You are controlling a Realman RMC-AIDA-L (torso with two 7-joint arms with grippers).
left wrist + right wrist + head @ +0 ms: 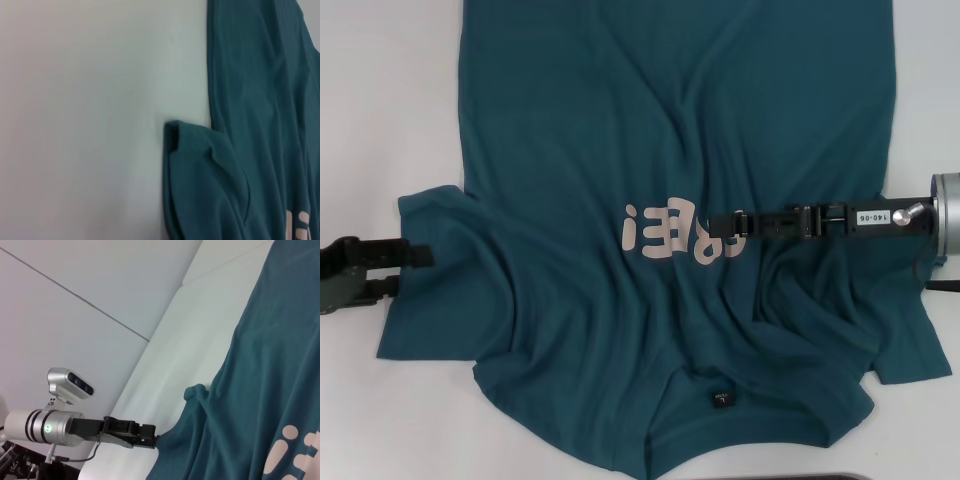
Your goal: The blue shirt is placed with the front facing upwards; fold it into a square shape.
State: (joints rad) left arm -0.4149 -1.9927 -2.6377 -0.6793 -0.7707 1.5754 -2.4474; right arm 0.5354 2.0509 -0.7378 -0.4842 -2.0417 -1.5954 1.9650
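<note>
Shirt: the blue shirt point(620, 200) lies spread over the white tabletop point(380, 100), front up, collar toward me, hem away from me and out of the head view.
Lettering: the pale chest lettering point(665, 228) reads upside down from my head; its right end is hidden under my right arm.
Neck tag: the small black neck tag point(721, 400) sits inside the collar, near the edge closest to me.
Cloth state: rumpled; creases run from the chest toward both sleeves, and nothing is folded over yet.
Left sleeve: the left sleeve point(430, 215) lies out flat on the tabletop; its cuff corner is curled up a little in my left wrist view.
Left gripper: my left gripper point(415, 258) is low at the left sleeve edge, its tip touching the cloth. The jaws are open at the sleeve edge, though I cannot be sure how much cloth is between them.
Right gripper: my right gripper point(732, 222) is reached in over the chest, on the lettering. Whether its jaws are open or closed, and whether they pinch a fold, I cannot tell.
Step in hand: by my judgement, the first fold, taking hold at the sleeve; the task is at its start.
Next move calls for: a firm hold on both sides, then lifting the left sleeve and side inward over the chest, keeping the cloth taut so creases do not get folded in.
</note>
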